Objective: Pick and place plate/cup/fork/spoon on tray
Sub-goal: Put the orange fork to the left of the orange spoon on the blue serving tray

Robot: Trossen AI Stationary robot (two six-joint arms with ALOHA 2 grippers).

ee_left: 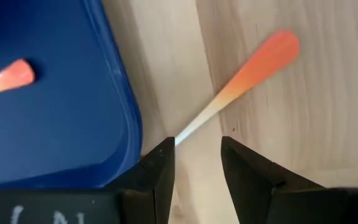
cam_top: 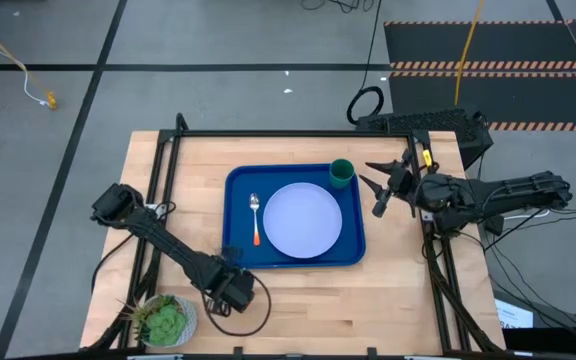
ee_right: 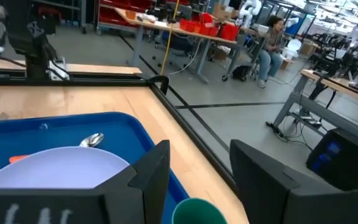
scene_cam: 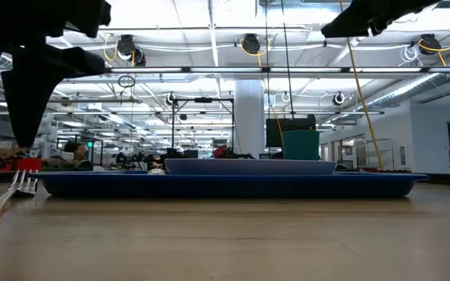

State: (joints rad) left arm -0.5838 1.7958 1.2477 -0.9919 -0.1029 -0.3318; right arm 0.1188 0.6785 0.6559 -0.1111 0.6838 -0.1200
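The blue tray (cam_top: 243,185) lies mid-table. On it rest the pale plate (cam_top: 303,220), the spoon (cam_top: 255,215) to the plate's left, and the green cup (cam_top: 341,173) in the far right corner. The fork (ee_left: 253,68) lies on the wood just off the tray's near left corner, orange handle showing, tines hidden behind my fingers. My left gripper (ee_left: 197,146) points down above the fork's neck, open; in the low view it (scene_cam: 22,94) hangs over the fork (scene_cam: 14,191). My right gripper (cam_top: 378,185) hovers open, right of the tray beside the cup.
A small white pot with a green plant (cam_top: 165,320) stands at the near left corner, close to my left arm. Black frame rails (cam_top: 268,133) run along the table's far and side edges. A person (ee_right: 272,37) sits in the room beyond the table.
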